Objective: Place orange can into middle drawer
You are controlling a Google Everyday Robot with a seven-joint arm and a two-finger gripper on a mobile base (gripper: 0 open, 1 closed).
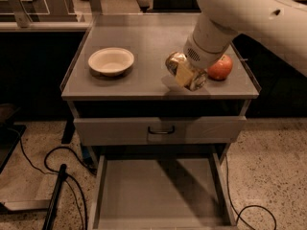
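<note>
The orange can (175, 61) hangs tilted, silver end to the left, just above the front right of the cabinet top. My gripper (187, 74) is shut on it, and a pale finger pad (183, 74) lies across the can's side. The white arm comes in from the upper right and hides the gripper's back. The middle drawer (144, 195) is pulled out at the bottom of the view: a wide, shallow grey tray with a bare floor. It lies below and in front of the can.
A red-orange apple (221, 67) sits right behind the gripper on the cabinet top (139, 40). A white bowl (111, 60) sits at the left. A closed drawer front with a black handle (160, 129) is above the open drawer. Black cables (57, 166) lie on the floor.
</note>
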